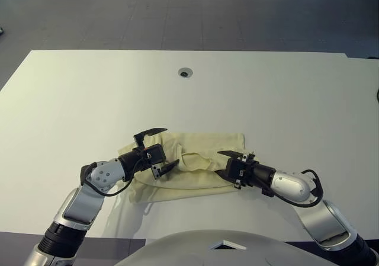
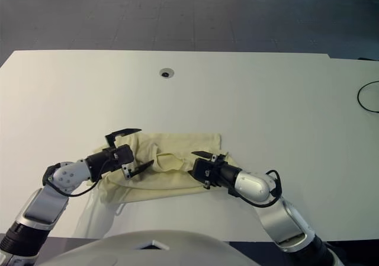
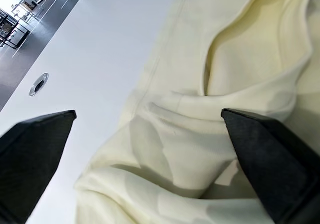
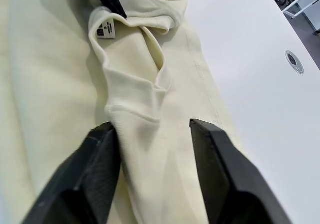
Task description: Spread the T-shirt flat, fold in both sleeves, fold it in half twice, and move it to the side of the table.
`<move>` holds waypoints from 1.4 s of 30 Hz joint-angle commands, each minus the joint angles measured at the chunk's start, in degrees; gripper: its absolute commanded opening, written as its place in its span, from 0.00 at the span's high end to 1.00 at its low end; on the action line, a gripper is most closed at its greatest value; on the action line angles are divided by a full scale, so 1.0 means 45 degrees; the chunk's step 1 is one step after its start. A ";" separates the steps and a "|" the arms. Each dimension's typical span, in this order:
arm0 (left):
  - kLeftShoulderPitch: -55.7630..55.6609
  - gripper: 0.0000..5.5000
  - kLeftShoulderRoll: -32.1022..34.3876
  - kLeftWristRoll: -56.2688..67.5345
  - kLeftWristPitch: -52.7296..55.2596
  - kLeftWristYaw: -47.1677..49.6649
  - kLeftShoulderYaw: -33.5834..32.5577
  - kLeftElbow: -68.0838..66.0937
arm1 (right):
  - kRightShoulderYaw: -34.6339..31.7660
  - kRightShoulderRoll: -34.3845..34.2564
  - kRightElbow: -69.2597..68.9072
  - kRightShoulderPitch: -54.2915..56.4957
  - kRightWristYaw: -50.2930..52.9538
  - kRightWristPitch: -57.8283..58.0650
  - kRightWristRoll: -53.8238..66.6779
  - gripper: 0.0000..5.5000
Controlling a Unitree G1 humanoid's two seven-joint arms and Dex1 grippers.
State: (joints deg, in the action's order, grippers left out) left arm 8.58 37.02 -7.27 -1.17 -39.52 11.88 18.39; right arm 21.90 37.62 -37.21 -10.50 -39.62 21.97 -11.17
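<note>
t-shirt [image 1: 207,144] loosely folded on worktop [image 1: 89,88], left tool [image 1: 170,146] and right tool [image 1: 220,164] both spread over it; likely mid half-fold, next needs an even pinch on its edge.

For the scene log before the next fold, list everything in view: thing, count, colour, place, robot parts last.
T-shirt: one, pale yellow, partly folded and rumpled, on the near part of the table.
Table: one, white, under the shirt.
Cable hole: one, grey, in the table top beyond the shirt.
Cable: one, black, looped at the table's right side.
Floor: dark grey, beyond the table.
Left end effector: one, black, open over the shirt's left part.
Right end effector: one, black, open at the shirt's right part.
</note>
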 commanded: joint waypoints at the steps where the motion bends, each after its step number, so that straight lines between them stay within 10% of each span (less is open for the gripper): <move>1: -0.0211 0.02 0.0048 -0.0117 -0.0039 -0.0008 -0.0012 -0.0140 | -0.0167 -0.0109 -0.0377 -0.0067 -0.0084 0.0130 0.0354 0.70; 11: -0.0923 0.02 0.0300 0.1013 -0.0281 0.0037 -0.1815 0.0063 | -0.0331 -0.0284 -0.0043 0.0006 -0.0146 0.0091 0.1133 0.99; 27: -0.3215 0.02 0.0910 0.4617 -0.1200 -0.3615 -0.2554 -0.2227 | -0.3727 -0.0056 -0.0608 -0.0548 -0.1230 -0.3036 0.4671 0.99; 42: -0.3133 0.02 0.1835 0.5465 -0.0951 -0.6587 -0.1833 -0.1600 | -0.3078 0.2865 -0.0399 -0.3327 -0.4455 -0.6701 0.3755 0.99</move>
State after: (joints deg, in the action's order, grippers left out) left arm -5.27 44.28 17.08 -5.94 -67.69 2.18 9.95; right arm 7.71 49.46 -40.11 -25.31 -59.53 -6.96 7.58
